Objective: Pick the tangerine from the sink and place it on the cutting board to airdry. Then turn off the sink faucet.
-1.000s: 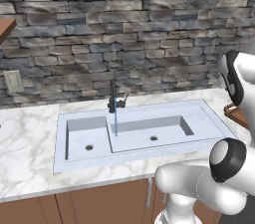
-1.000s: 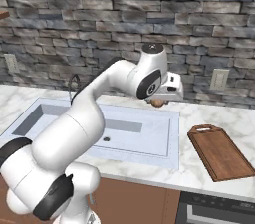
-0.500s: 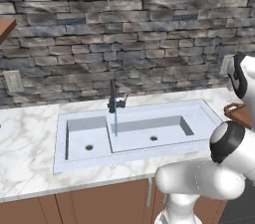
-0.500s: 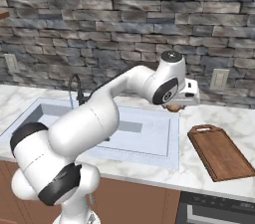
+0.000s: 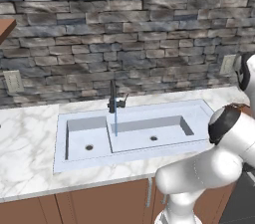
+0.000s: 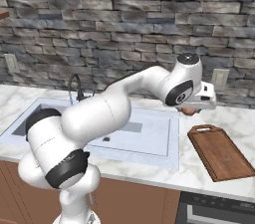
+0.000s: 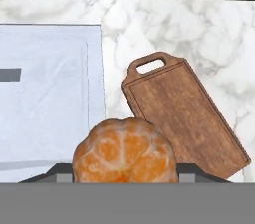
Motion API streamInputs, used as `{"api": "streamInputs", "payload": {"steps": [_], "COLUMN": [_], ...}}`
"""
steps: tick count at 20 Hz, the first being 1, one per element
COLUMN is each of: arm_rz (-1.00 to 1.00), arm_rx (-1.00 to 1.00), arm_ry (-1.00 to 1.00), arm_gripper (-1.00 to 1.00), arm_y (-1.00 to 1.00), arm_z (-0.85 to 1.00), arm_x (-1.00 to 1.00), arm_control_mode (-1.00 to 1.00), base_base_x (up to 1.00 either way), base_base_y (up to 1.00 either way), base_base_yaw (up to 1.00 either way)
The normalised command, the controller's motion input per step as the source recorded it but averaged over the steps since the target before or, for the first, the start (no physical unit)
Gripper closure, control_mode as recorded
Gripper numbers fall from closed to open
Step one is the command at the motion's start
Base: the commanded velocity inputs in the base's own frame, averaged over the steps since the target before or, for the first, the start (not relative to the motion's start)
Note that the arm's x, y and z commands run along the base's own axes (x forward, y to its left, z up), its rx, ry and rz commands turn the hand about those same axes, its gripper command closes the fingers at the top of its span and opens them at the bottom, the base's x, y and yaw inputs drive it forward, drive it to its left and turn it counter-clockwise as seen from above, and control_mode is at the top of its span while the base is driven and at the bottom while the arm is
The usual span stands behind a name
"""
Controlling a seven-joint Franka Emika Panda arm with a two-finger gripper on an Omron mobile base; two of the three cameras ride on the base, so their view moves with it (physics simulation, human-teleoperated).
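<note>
A: The sink (image 6: pixel 149 141) lies empty on the left and the sink faucet (image 5: pixel 113 99) keeps running. What has shifted?

B: The arm has swung right; its pincer (image 6: pixel 191 109) grasps the tangerine (image 7: pixel 124 151) above the bench, short of the cutting board (image 6: pixel 219 152) near the right edge. Placing comes next.

Tangerine (image 7: pixel 124 151) hides fingertips, seemingly gripped; cutting board (image 7: pixel 185 116) corner covered.
</note>
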Motion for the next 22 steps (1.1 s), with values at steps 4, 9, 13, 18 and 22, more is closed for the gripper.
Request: {"api": "streamInputs", "payload": {"steps": [4, 9, 13, 18, 22], "arm_rz": [-0.18, -0.12, -0.02, 0.00, 0.00], "arm_rx": [0.01, 0.01, 0.00, 0.02, 0.04], "arm_ry": [0.05, 0.06, 0.01, 0.00, 0.00], "arm_gripper": [1.00, 1.00, 1.00, 1.00, 1.00], "arm_y": [-0.36, -0.37, -0.33, -0.27, -0.25], "arm_z": [-0.07, -0.26, -0.35, -0.20, -0.16], "arm_x": [0.11, 0.08, 0.02, 0.02, 0.02], "arm_control_mode": [-1.00, -1.00, -1.00, -1.00, -1.00], "base_base_x": [0.00, 0.00, 0.00, 0.00, 0.00], "base_base_y": [0.00, 0.00, 0.00, 0.00, 0.00], "base_base_yaw": [0.00, 0.00, 0.00, 0.00, 0.00]}}
